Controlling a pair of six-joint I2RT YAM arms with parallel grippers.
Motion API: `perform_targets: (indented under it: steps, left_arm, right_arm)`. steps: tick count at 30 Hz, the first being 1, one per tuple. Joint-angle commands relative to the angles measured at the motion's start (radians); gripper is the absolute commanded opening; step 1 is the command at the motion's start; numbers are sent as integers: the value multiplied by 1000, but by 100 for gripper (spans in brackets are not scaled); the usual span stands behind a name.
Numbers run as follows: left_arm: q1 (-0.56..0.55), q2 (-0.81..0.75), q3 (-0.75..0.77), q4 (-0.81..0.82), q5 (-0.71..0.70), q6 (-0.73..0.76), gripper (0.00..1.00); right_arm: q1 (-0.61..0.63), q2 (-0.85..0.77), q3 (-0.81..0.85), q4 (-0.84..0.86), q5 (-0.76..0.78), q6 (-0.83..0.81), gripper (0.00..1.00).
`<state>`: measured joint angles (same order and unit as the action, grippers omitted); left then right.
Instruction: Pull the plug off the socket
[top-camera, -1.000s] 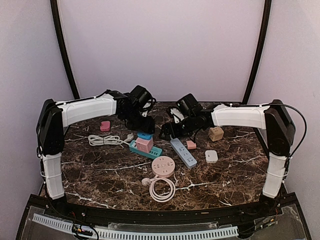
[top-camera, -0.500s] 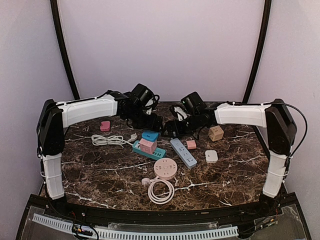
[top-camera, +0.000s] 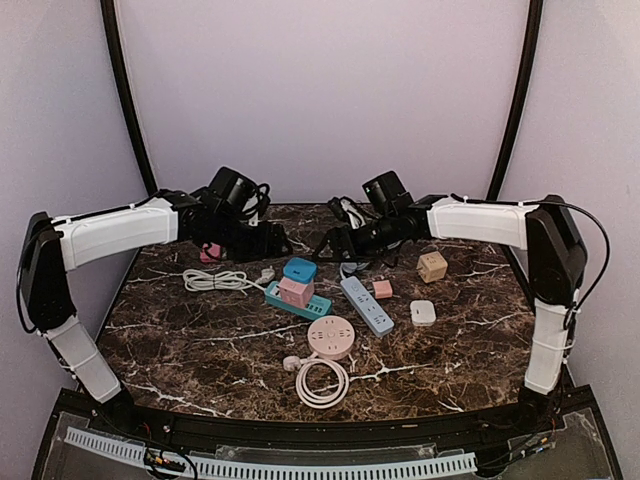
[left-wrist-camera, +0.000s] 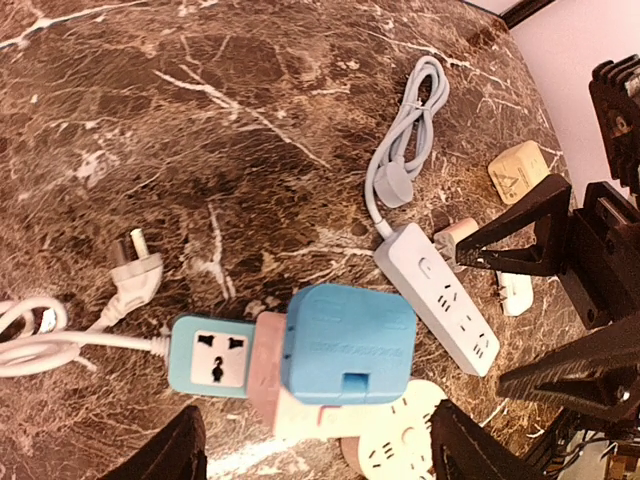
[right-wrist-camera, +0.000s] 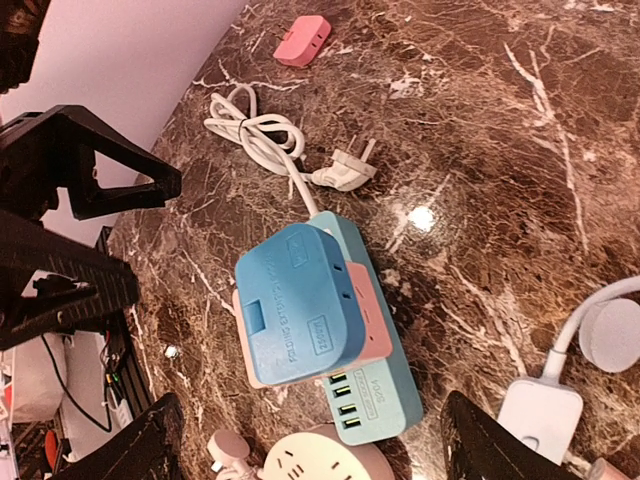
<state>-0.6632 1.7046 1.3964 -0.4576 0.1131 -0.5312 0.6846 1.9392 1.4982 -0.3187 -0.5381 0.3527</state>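
Near the far edge of the dark brown marble desk (top-camera: 180, 340), both arms hang over the cluster of sockets. The left end effector (top-camera: 272, 241) is spread wide and grips nothing; its wrist view shows a dark finger (left-wrist-camera: 160, 450) in each lower corner with the stack between them. Across the gap, the right end effector (top-camera: 338, 243) has its fingers parted too, empty, tips pointing at its partner. And there's the target: the blue square plug block (top-camera: 299, 270) sits about mid-desk, a touch towards the far edge, seated on a pink adapter (top-camera: 291, 290), which is itself pushed into the long teal power strip (top-camera: 310, 303). Neither end effector touches the stack; both hover just beyond it, one on each side. From the teal strip a white cable with a loose plug (top-camera: 210, 281) trails towards the left edge. Just to the right lies a pale grey power strip (top-camera: 366, 305), and nearer the front edge a round pink socket hub (top-camera: 327, 335) with its coiled cord (top-camera: 322, 380).
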Motion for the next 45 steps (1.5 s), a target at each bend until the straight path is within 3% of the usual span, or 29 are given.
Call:
perform_targets:
  steps: [1, 6, 15, 32, 45]
  left_arm:
    - [54, -114, -183, 109, 138, -101, 75]
    - [73, -141, -326, 234, 235, -148, 69]
    - [86, -56, -352, 365, 304, -201, 67]
    - [87, 8, -312, 300, 280, -178, 57]
    - [86, 19, -304, 286, 282, -178, 54]
  right_arm:
    - [13, 70, 53, 36, -100, 22, 85]
    - [18, 137, 107, 32, -107, 55, 81]
    - [34, 188, 142, 53, -140, 99, 70]
    - [47, 110, 113, 58, -134, 121, 60]
    - [64, 125, 116, 57, -124, 124, 53]
